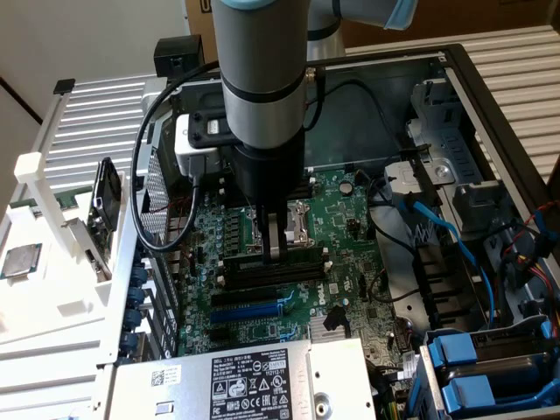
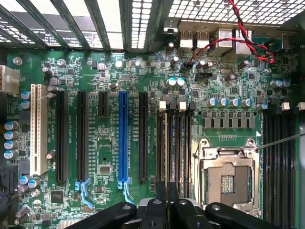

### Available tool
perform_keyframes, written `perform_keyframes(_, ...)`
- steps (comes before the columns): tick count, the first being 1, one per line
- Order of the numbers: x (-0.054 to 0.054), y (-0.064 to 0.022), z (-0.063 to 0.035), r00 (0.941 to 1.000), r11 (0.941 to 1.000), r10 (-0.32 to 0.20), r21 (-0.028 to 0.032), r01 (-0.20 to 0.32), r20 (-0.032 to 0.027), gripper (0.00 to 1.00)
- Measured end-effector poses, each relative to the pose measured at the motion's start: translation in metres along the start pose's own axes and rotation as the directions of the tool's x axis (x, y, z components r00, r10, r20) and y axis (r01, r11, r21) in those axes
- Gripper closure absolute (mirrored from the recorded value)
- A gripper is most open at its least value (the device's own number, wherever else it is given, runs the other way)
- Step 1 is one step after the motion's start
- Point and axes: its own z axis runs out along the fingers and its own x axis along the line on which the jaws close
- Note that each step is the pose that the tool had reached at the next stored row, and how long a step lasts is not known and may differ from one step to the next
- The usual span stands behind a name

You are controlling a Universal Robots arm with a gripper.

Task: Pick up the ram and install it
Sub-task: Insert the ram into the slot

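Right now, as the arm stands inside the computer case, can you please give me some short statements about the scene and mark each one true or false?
1. The claw hangs over the black memory slots, beside the processor socket. True.
2. A cooler covers the processor socket. False: the socket is bare and its metal frame shows.
3. Every long expansion slot is black. False: one blue slot stands among them.
4. A silver processor chip lies outside the case, on the white tray. True.
5. The claw's fingers are spread wide. False: they stand close together.
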Motion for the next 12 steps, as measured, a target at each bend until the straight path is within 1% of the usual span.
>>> perform_keyframes(12,0.0008,-0.0004,0.0021,1.0,1.0,0.0,-0.0001,0.0,-0.0002,0.88)
